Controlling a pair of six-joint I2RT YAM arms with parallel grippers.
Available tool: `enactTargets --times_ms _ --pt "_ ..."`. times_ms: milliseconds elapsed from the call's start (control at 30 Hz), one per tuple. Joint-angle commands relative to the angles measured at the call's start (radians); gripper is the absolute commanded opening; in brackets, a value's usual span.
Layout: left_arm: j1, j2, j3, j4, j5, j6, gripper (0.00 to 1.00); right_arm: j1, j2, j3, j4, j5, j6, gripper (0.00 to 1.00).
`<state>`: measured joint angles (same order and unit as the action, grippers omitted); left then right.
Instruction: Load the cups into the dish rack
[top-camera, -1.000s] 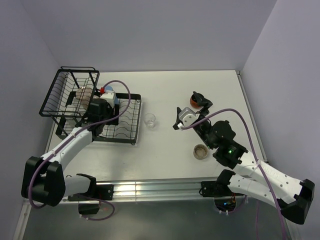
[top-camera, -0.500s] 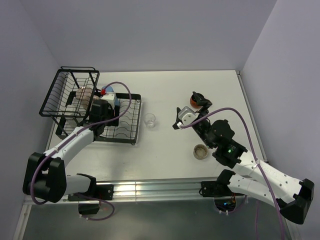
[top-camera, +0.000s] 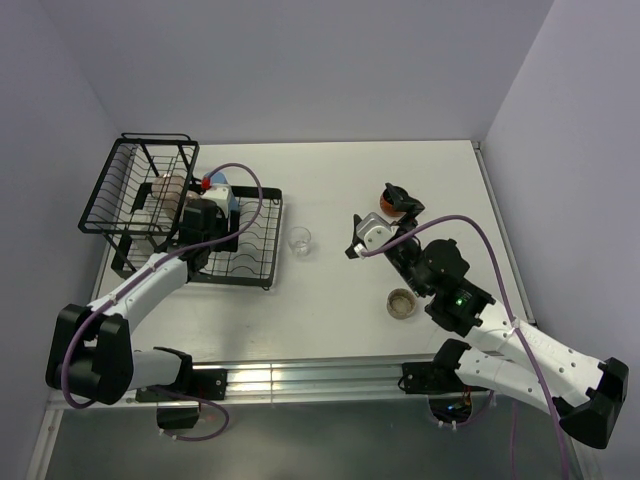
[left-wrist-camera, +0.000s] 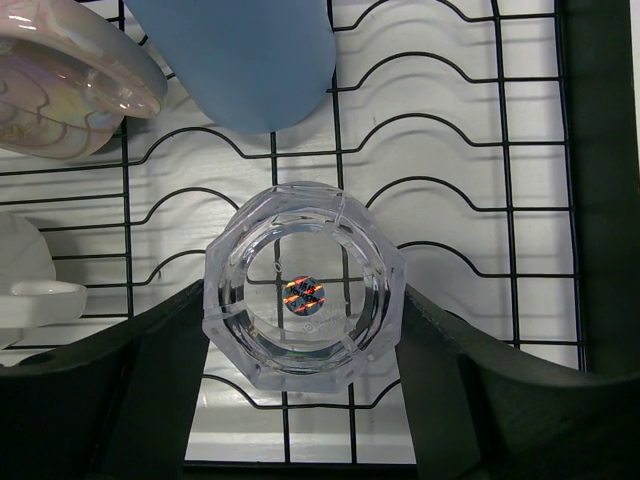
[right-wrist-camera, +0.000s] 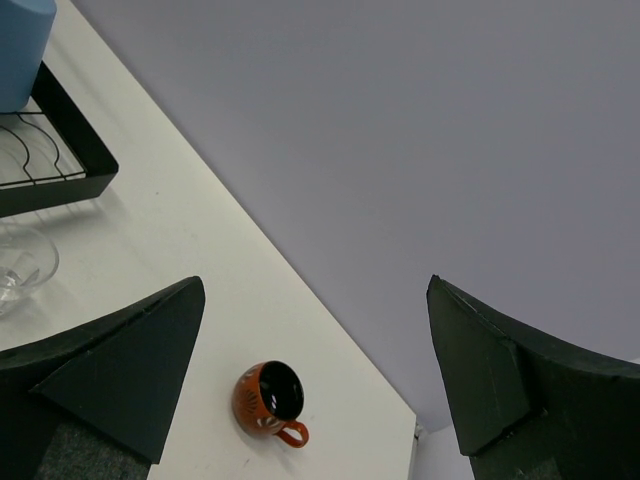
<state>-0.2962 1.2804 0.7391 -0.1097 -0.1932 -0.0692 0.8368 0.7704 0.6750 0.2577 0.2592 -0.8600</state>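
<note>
On the slotted tray of the dish rack (left-wrist-camera: 497, 200), at the centre of the left wrist view, a faceted clear glass (left-wrist-camera: 303, 300) stands upright, with the left fingers (left-wrist-camera: 150, 380) loosely around it. Over the surface (right-wrist-camera: 200, 250), the right fingers (right-wrist-camera: 120, 360) gape wide and hold nothing, an orange mug (right-wrist-camera: 270, 398) below them.

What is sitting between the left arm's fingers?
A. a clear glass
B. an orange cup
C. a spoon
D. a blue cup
A: the left wrist view shows a clear glass between the fingers of the left end effector, standing on the rack.
</note>
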Motion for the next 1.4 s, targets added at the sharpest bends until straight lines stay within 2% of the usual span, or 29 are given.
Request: enactTargets --times_ms 0,133,367,633,800,1167,1367 --pt "-0.004 0.004 0.014 0.019 -0.028 0.000 0.75 -0.007 0.001 0.049 0.021 -0.006 0.010 1.00" --pt "-0.004 0.008 0.017 0.018 -0.029 0.002 0.83 -0.007 -0.003 0.051 0.020 -0.006 0.010 1.00" --pt "-0.004 0.010 0.025 0.011 -0.040 0.019 0.91 -0.007 -0.003 0.051 0.017 -0.005 0.019 1.00" --pt "-0.006 -0.001 0.091 -0.008 -0.077 0.058 0.91 -0.007 -0.005 0.051 0.015 -0.009 0.021 1.00" --pt "-0.011 0.023 0.137 -0.036 -0.069 0.140 0.91 -0.007 0.003 0.054 0.021 -0.012 0.024 1.00" --pt "-0.044 0.065 0.155 -0.035 -0.068 0.180 0.92 -0.007 0.006 0.054 0.018 -0.009 0.021 1.00" --pt "-0.080 0.079 0.164 -0.038 -0.112 0.233 0.92 -0.005 0.000 0.048 0.020 -0.006 0.024 1.00"
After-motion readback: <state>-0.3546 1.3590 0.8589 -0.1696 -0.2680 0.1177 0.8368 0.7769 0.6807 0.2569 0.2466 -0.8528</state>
